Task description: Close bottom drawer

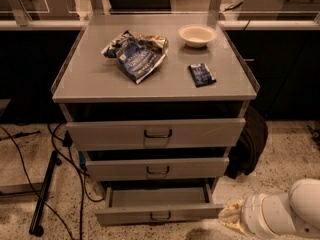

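The bottom drawer [157, 215] is the lowest and narrowest grey drawer of the cabinet. It stands pulled out, its inside showing, with a small dark pull handle [160, 217] at the centre of its front. My gripper [231, 217] is low at the bottom right, just beside the drawer's right front corner, on the end of a white arm [285, 214]. The mid-sized middle drawer [157, 168] and the wide top drawer [157, 132] above it also stand slightly out.
On the cabinet top [100, 79] lie a crumpled chip bag [136, 55], a white bowl [197, 35] and a small dark packet [202, 75]. Black cables and a stand leg [45, 194] run on the speckled floor at the left. A dark bag [250, 144] leans at the cabinet's right side.
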Robot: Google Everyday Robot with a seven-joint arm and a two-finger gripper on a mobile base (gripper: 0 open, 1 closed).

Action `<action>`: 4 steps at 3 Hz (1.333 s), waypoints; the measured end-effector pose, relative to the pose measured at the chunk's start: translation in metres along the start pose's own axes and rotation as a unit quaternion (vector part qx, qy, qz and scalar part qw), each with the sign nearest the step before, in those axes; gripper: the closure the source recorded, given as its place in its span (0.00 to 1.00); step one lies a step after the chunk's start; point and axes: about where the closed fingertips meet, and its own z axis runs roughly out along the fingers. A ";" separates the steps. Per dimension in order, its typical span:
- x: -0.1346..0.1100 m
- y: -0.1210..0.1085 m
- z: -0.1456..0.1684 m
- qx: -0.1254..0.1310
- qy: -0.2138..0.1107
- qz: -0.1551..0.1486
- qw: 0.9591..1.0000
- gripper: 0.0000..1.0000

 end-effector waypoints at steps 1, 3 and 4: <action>0.000 0.000 0.000 0.000 0.000 0.001 1.000 1.00; 0.038 -0.003 0.035 0.020 0.021 -0.013 1.000 1.00; 0.067 -0.013 0.084 0.042 0.008 -0.015 0.999 1.00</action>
